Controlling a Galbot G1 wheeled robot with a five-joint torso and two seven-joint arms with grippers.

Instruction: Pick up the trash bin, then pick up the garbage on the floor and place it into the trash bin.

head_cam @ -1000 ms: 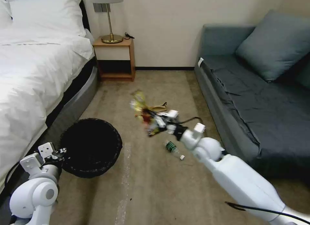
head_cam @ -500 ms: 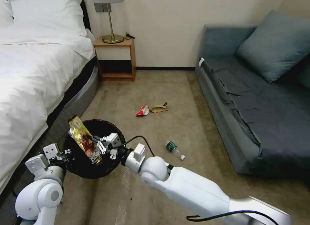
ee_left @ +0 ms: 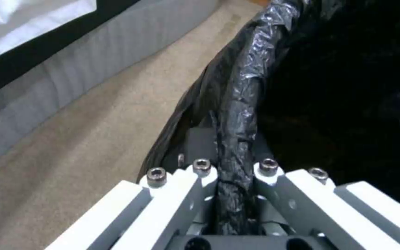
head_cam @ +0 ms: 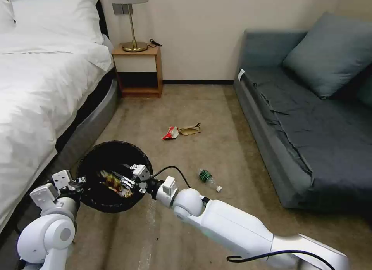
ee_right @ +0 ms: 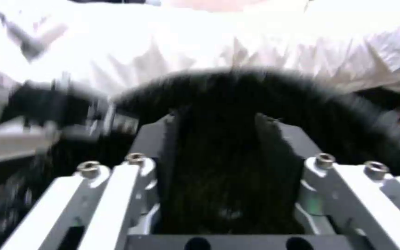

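Left gripper (ee_left: 231, 180) clamped on the crinkled black-bagged rim of the round trash bin (head_cam: 97, 155), holding it steady on the beige carpet (head_cam: 186, 107) beside the white bed (head_cam: 35, 87). Right gripper (head_cam: 126, 180) reaches over the bin's mouth, fingers spread apart with nothing between them in the right wrist view. Yellow-brown snack wrapper (head_cam: 112, 182) lies inside the bin, just below those fingers. Out on the carpet: clear bottle with green label and white cap (head_cam: 208, 179) near the grey sofa (head_cam: 310, 118); red-white wrapper (head_cam: 169, 133) touching crumpled brown paper (head_cam: 190, 129), nearer the wooden nightstand (head_cam: 137, 70).
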